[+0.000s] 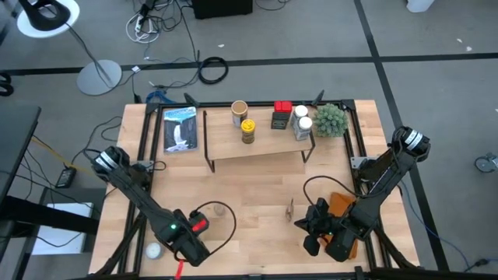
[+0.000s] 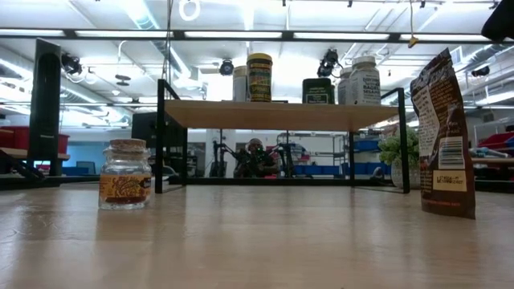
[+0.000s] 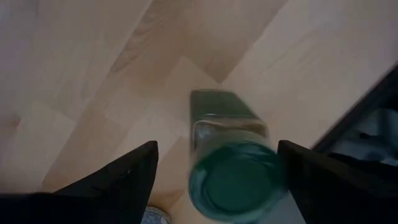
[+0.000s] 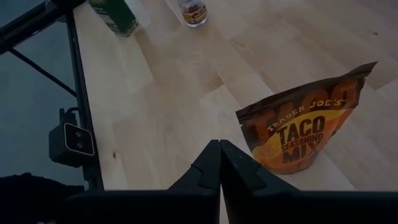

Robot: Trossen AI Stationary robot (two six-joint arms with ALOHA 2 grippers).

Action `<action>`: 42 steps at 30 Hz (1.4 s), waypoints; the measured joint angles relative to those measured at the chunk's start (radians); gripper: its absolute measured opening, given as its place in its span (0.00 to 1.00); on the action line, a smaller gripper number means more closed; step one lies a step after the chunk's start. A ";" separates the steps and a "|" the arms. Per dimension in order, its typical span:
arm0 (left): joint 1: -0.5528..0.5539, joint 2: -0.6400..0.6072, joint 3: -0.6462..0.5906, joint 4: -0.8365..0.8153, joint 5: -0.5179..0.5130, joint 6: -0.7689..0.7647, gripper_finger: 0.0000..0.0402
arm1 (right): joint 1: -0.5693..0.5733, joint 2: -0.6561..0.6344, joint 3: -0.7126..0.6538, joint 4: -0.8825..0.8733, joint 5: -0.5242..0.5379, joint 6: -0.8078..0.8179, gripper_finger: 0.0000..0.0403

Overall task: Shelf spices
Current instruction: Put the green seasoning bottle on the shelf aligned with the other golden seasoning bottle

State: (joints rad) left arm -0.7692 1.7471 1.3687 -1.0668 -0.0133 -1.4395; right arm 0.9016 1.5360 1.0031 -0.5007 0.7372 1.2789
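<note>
A: Jar (image 3: 231, 163), green lid, upright at the table's near left edge. Location relative to the left gripper (image 3: 217, 180)?
B: Directly between its spread fingers, ungripped. Right gripper (image 4: 220, 163): pressed together, empty, farther off by a taco packet (image 4: 300, 129).

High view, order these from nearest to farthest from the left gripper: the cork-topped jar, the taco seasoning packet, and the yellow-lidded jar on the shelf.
From the left gripper:
1. Cork-topped jar, just beyond it on the table.
2. Taco seasoning packet, mid-table toward the right arm.
3. Yellow-lidded jar, up on the shelf at the far side.
</note>
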 joint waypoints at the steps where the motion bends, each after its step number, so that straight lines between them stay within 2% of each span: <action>1: -0.003 0.010 -0.002 -0.001 0.000 0.000 0.83 | 0.000 0.000 0.000 0.001 0.000 0.000 0.02; 10: -0.029 0.029 -0.015 0.018 0.000 0.002 0.79 | 0.000 0.000 0.000 0.007 -0.001 -0.003 0.01; 19: -0.036 0.029 -0.018 0.027 -0.019 0.018 0.55 | 0.000 0.000 0.000 0.014 -0.008 -0.008 0.01; 22: -0.036 0.028 -0.018 0.027 -0.020 0.021 0.50 | 0.000 0.000 0.000 0.014 -0.008 -0.009 0.00; 31: -0.018 0.026 0.024 -0.032 -0.001 0.106 0.52 | 0.000 0.000 0.000 0.018 -0.008 -0.018 0.01; 37: 0.050 0.025 0.152 -0.208 -0.016 0.256 0.52 | 0.000 0.000 0.000 0.019 -0.008 -0.019 0.01; 42: 0.156 0.025 0.309 -0.357 -0.038 0.438 0.52 | 0.000 0.000 0.000 0.038 -0.008 -0.020 0.02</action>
State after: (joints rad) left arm -0.6129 1.7718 1.6774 -1.4241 -0.0509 -1.0017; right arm 0.9012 1.5364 1.0035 -0.4625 0.7296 1.2590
